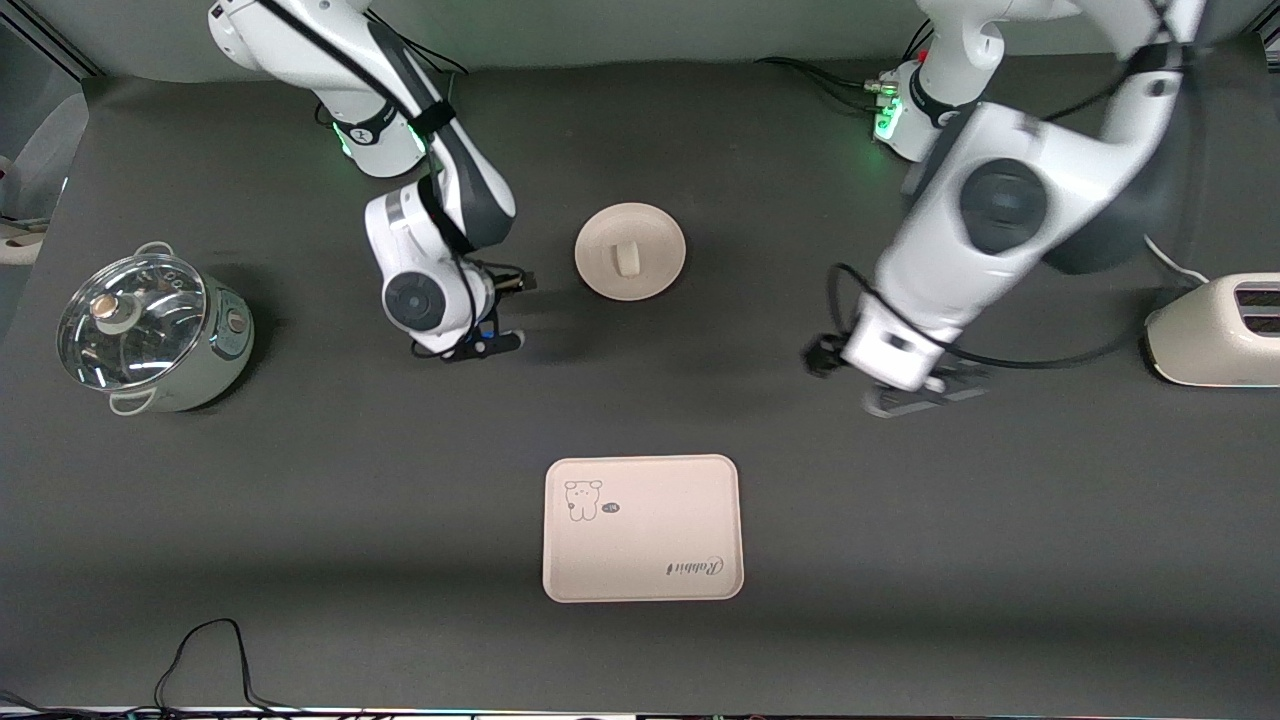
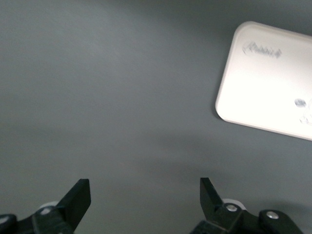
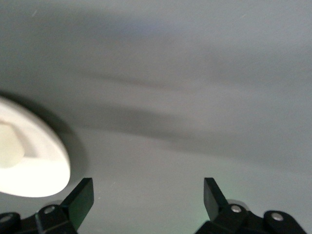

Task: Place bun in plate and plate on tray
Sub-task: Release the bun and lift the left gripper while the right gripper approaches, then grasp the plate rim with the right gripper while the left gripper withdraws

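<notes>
bun (image 1: 628,260) on round plate (image 1: 600,275) | rectangular tray (image 1: 642,540) apart, nearer camera | left gripper (image 2: 145,195) jaws wide, empty | right gripper (image 3: 148,195) jaws wide, beside plate

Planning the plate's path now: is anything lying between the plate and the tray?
Nothing. In the front view only bare dark mat lies between the plate, with the bun on it, and the tray. The right gripper and left gripper hang off to either side.

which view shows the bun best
The front view: the bun shows whole, sitting in the plate. The right wrist view catches only part of the bun at the picture's edge. The left wrist view shows the tray but no bun.
</notes>
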You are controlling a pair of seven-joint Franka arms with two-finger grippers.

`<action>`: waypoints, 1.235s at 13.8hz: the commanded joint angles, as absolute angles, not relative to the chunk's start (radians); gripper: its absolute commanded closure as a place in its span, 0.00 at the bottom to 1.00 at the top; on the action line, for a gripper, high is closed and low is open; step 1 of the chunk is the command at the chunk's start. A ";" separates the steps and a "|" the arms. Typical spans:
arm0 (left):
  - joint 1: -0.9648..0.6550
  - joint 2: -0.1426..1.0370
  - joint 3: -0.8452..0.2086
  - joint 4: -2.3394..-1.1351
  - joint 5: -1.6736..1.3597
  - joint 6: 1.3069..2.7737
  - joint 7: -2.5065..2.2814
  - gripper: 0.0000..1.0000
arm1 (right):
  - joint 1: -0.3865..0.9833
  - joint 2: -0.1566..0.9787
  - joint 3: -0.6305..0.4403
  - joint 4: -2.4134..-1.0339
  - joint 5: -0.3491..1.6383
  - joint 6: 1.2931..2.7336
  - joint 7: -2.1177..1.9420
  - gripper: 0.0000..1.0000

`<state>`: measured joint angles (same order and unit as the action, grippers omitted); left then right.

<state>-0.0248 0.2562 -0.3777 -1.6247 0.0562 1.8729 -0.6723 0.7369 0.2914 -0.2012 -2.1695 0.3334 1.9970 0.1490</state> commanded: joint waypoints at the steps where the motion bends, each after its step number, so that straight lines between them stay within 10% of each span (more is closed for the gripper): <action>1: 0.070 0.206 -0.391 -1.600 0.044 1.775 -0.568 0.00 | 0.839 0.218 -0.210 -2.247 0.367 2.066 0.239 0.00; 11: 0.252 0.189 -0.355 -1.526 0.043 1.716 -0.368 0.00 | 1.060 0.333 -0.210 -2.298 0.446 2.358 0.431 0.04; 17: -0.118 0.164 0.064 -1.526 0.006 1.712 -0.279 0.00 | 1.075 0.367 -0.207 -2.293 0.503 2.413 0.439 0.30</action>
